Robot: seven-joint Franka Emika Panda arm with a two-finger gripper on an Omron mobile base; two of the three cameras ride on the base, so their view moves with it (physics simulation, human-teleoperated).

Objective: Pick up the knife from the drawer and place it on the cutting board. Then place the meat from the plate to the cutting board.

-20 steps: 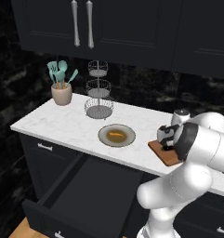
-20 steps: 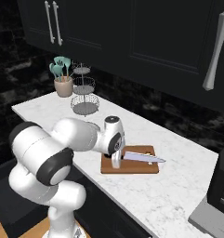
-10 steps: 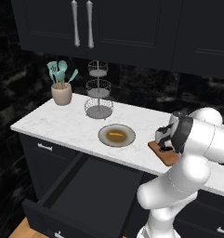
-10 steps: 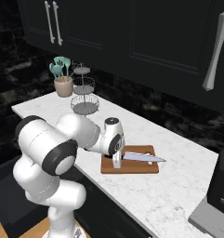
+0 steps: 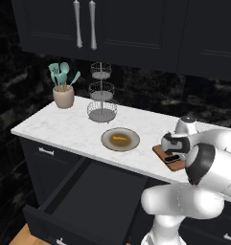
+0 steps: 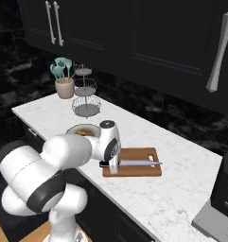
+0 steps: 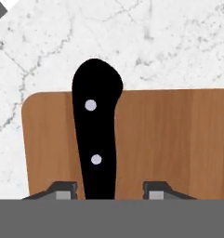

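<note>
The meat (image 5: 119, 139) is seen on the plate (image 5: 107, 142), left of the cutting board (image 5: 166, 158). The drawer (image 5: 95, 191) is pulled open below. Teal utensils (image 5: 62, 76) are held far left.

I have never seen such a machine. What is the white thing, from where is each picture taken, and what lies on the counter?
The white thing is a robot arm in a simulated kitchen. Two pictures come from cameras behind it, left and right; the third looks down from its hand.

On the marble counter lie a plate with a small piece of meat, a wire basket stand, a pot of teal utensils and a wooden cutting board. The knife lies on the board, its black handle between the open fingers. Below, the drawer stands open.
</note>
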